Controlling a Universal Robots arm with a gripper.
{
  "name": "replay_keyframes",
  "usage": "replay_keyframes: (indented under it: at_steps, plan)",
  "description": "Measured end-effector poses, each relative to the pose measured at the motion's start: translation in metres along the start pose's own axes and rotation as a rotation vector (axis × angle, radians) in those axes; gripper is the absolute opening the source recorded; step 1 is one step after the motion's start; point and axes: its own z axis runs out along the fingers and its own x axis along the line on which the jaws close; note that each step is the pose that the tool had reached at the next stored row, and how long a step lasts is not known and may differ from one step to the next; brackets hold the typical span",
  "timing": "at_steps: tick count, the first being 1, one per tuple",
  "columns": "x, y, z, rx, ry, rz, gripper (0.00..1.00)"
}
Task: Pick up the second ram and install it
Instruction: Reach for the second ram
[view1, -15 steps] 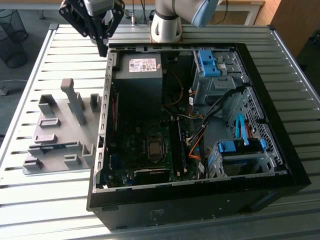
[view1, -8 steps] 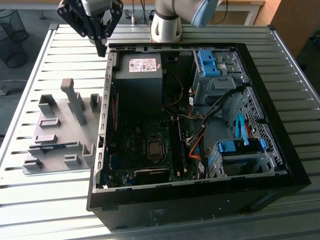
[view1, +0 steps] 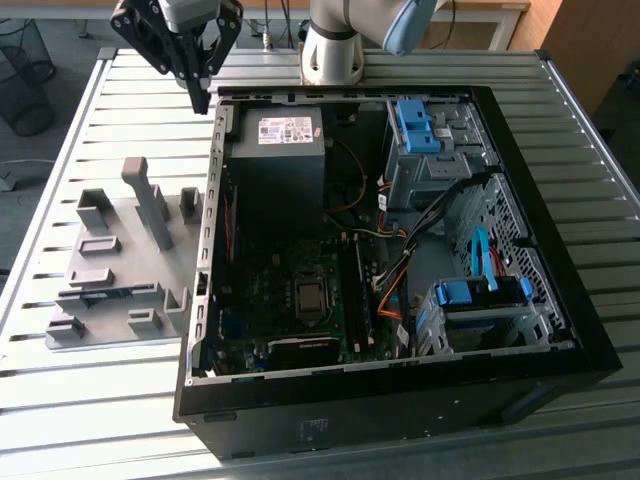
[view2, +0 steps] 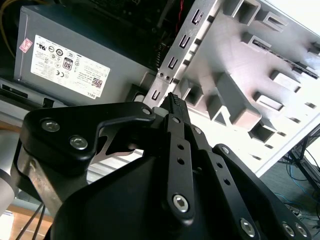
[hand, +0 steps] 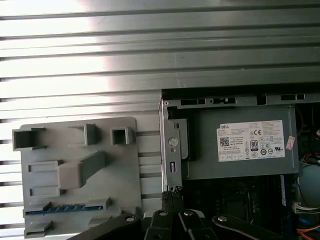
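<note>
Gripper (view1: 203, 100) jaws together, empty, over case wall (hand: 165, 150); second ram (hand: 65, 209) in grey holder (hand: 125, 170) well apart from them.

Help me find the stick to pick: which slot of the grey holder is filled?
The long narrow slot beside the tall slanted block in the first wrist view: the blue-green ram lies in it; the others show only grey.

The black gripper (view1: 201, 100) hangs with its fingers pressed together above the slatted metal table (view1: 90, 420), just beside the far corner of the open black computer case (view1: 400, 420) on the exterior view's left. The grey plastic holder plate (view1: 130, 230) lies beside the case, on the same side.
</note>
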Motion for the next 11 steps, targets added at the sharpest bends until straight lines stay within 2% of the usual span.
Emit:
replay_keyframes:
  at_steps: [11]
  plan:
    - [0.0048,-0.0004,-0.0001,0.0,0.0,0.0,0.1]
